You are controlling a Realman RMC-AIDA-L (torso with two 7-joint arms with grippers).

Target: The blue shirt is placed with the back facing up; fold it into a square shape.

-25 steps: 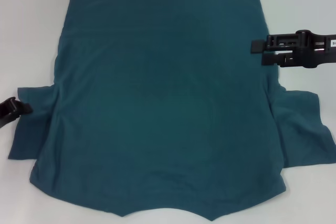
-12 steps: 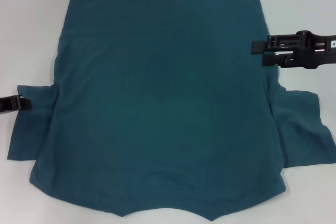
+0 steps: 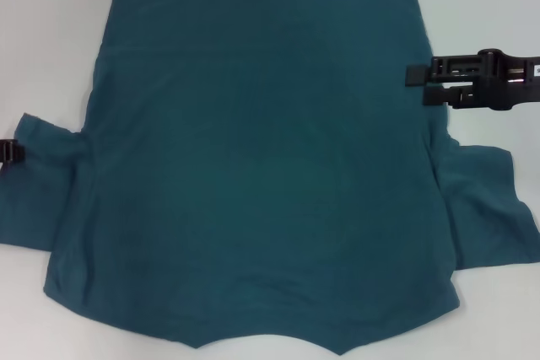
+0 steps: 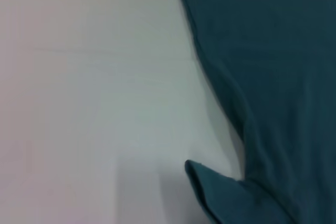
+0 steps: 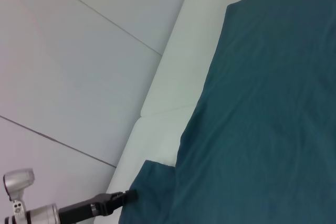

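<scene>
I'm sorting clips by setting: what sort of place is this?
Probably a lab or test bench set up for folding, not a home. A bare white table holds only the shirt, pale panelled flooring shows beyond the table's edge, and two black robot tools work at the shirt's sides.

The blue shirt (image 3: 253,149) lies flat, plain side up, sleeves spread sideways.

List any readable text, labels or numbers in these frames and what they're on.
Blue shirt: plain side up, no lettering showing in any view.
Right gripper: a small white tag on the arm behind it, at the head view's right edge, cut off and too small to read.
Left gripper: no markings visible.
White table: no text.
So nothing can be read.
</scene>
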